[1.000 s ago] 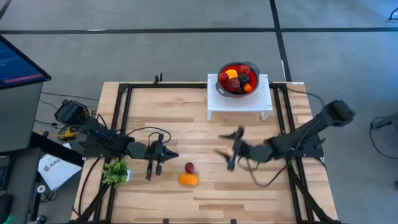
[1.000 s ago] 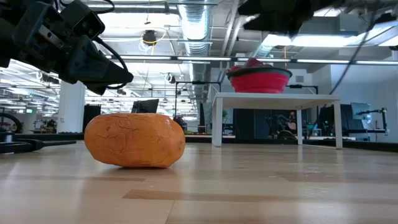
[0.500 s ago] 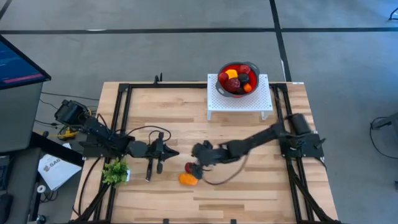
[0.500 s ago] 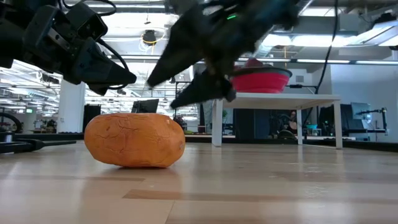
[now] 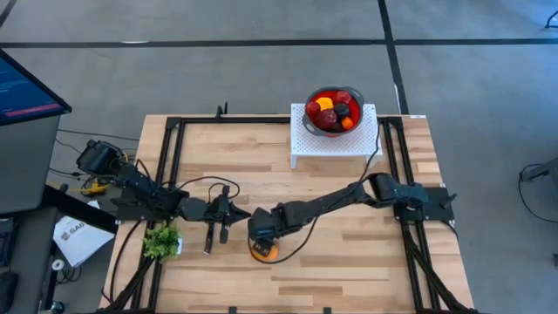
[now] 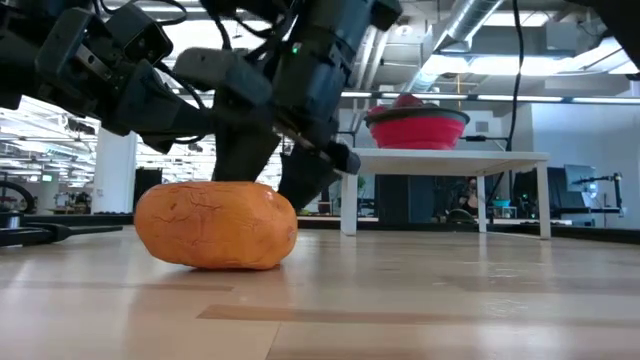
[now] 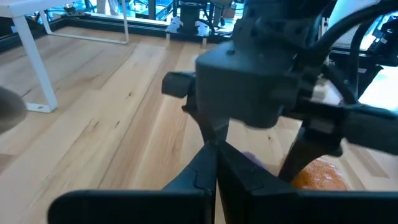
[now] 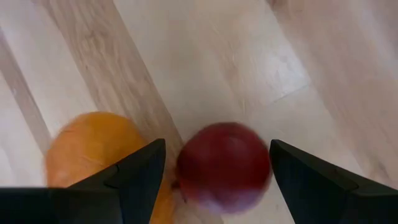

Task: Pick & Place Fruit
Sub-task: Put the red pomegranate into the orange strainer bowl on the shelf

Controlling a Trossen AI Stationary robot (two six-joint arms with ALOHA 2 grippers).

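Note:
A dark red round fruit (image 8: 224,167) lies on the table next to an orange piece (image 8: 90,149), which also shows in the high view (image 5: 265,252) and the low view (image 6: 215,225). My right gripper (image 8: 216,147) is open and points down over the red fruit, one finger on each side; I see no touch. In the high view the right gripper (image 5: 261,232) hides the red fruit. My left gripper (image 7: 215,169) is shut and waits just left of them (image 5: 237,215). Several more fruit fill a red bowl (image 5: 333,111).
The red bowl (image 6: 417,128) stands on a white raised rack (image 5: 336,146) at the table's far side. A leafy green bunch (image 5: 161,240) lies near the left edge, beside the left arm. Bare wood stretches along the near edge and to the right of the fruit.
My right arm has swung from the table's right half toward the left and near side and come down over the red fruit, fingers staying open. The red and orange pieces have kept their places.

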